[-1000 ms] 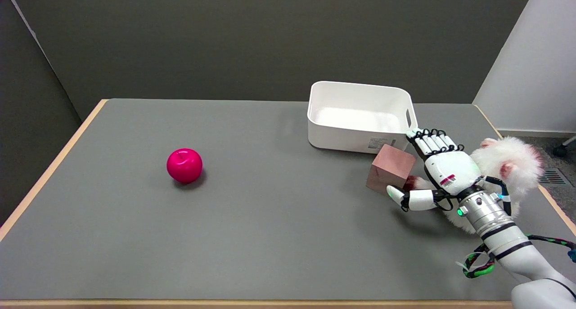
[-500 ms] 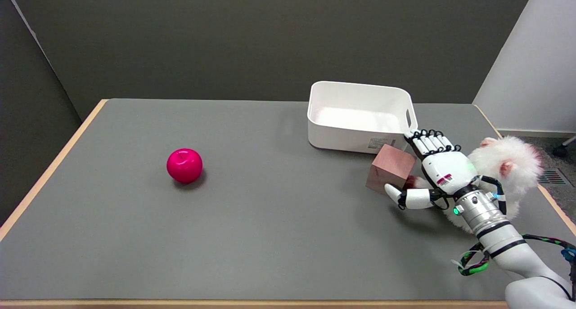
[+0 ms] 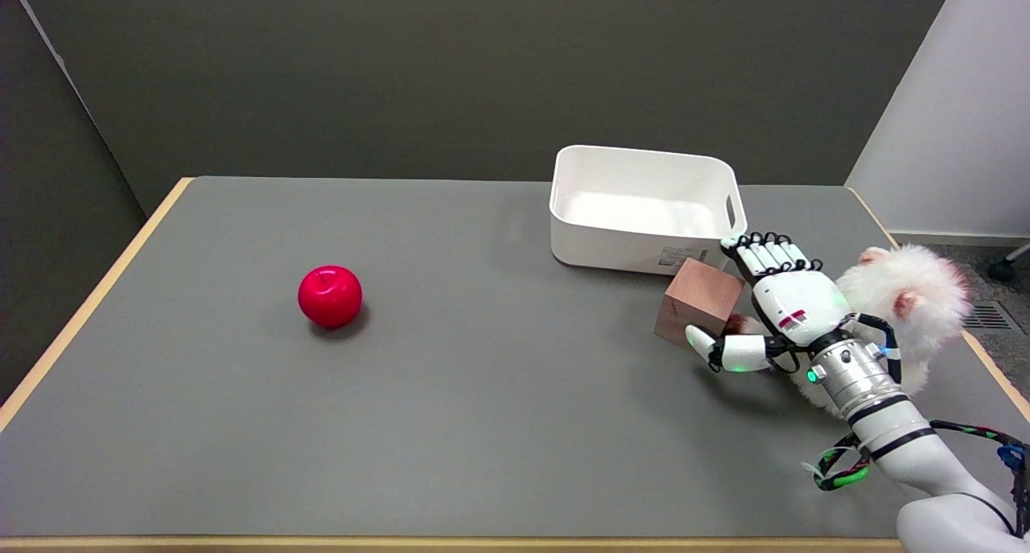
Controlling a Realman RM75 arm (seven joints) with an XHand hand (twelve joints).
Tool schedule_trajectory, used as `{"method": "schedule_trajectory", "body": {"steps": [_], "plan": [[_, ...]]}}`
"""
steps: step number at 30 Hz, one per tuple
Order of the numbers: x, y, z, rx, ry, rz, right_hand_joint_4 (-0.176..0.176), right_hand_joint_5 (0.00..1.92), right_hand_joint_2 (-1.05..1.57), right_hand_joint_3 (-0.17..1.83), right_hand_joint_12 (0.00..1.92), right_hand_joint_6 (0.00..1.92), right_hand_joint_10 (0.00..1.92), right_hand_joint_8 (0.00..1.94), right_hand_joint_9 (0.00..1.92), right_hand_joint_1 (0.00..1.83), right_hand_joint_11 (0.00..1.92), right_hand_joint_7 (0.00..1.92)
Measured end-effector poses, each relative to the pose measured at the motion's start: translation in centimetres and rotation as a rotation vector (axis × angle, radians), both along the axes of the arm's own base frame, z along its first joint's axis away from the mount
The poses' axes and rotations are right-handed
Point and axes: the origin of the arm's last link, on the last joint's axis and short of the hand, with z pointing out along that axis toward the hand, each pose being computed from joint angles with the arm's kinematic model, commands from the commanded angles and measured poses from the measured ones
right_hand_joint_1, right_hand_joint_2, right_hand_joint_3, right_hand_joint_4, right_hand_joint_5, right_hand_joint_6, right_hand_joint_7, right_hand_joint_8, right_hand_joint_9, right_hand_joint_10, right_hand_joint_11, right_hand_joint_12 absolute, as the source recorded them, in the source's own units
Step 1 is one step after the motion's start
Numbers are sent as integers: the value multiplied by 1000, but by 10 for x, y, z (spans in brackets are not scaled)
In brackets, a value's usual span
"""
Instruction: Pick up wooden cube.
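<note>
At right of centre, the wooden cube [image 3: 698,302] sits on the table [image 3: 483,392] just before the white bin [image 3: 644,208]. The right hand [image 3: 772,311] brackets it, fingers spread, unclamped. Close squarely on opposite faces before lifting.

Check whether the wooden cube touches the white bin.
Cannot tell. In the head view the wooden cube overlaps the white bin's near wall, hiding any gap or contact.

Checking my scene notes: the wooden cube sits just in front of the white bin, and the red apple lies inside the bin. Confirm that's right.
Wrong on the apple. In the head view the red apple lies on the table, far left of the white bin. The wooden cube does sit just in front of it.
</note>
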Motion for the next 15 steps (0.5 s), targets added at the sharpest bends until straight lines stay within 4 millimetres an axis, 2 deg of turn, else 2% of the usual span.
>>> {"method": "schedule_trajectory", "body": {"steps": [15], "plan": [[9,7,-7,-26,14,34,-155,82,516,854,1132,412,609,372,1,265,-1,105]]}}
